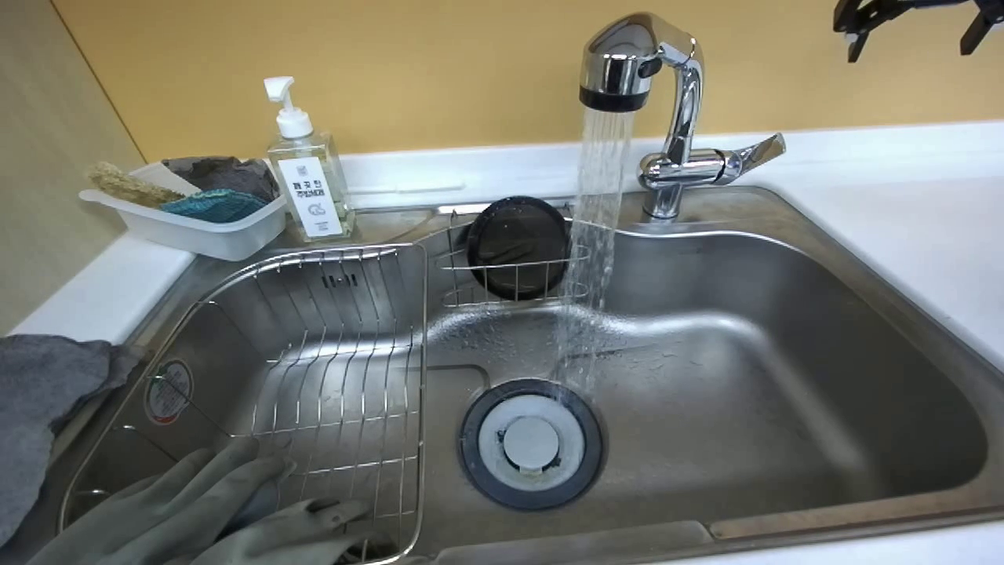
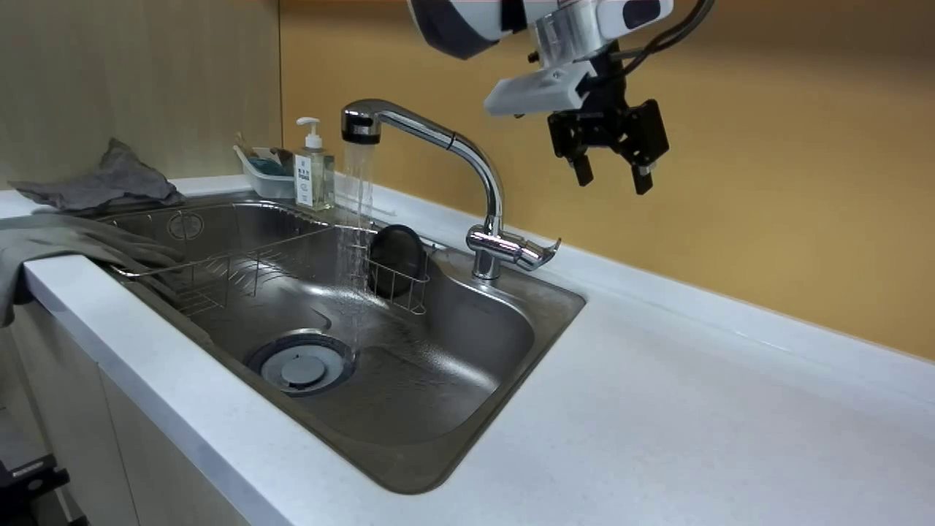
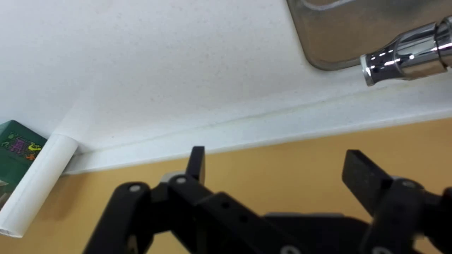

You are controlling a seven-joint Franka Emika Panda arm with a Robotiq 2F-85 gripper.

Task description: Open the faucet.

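Wrist view: a white countertop (image 3: 176,70), faintly speckled, runs to a low raised strip (image 3: 247,132) and, behind that, a yellow-orange wall (image 3: 275,183). At the left, a white tube (image 3: 38,183) overlaps a dark green box (image 3: 16,162) with a bright printed pattern.

In both exterior views the gripper (image 2: 612,180) hangs in front of that wall, well apart from the faucet (image 2: 491,184), its two fingers (image 2: 582,170) parted with a wide gap between. The faucet stands on the back ledge of a steel sink (image 1: 690,400) — chrome neck (image 1: 686,102), bulbous spray head (image 1: 623,63), short side lever (image 1: 762,153) with its tip tilted up. Water (image 1: 598,173) falls from the head into the basin near the round drain (image 1: 532,443), and wet specks shine on the metal nearby.

Toward the sink's other end, away from the lever, a wire rack (image 1: 424,329) lines the basin; grey-green gloves (image 1: 180,502) lie over it and, in an exterior view, across the counter's front edge. A crumpled grey cloth (image 1: 47,400) lies at that end too. On the back corner, a clear soap bottle (image 1: 318,196) stands upright just beside a white tub (image 1: 212,237) holding a teal pad (image 1: 216,205). A dark round dish (image 1: 518,235) rests on edge in a small wire holder (image 1: 485,284).

A pale panel (image 2: 139,80) rises past the gloves' end, and pale cabinet fronts (image 2: 80,409) drop below the countertop — a black object (image 2: 33,481) near the floor there is too cut off to name.
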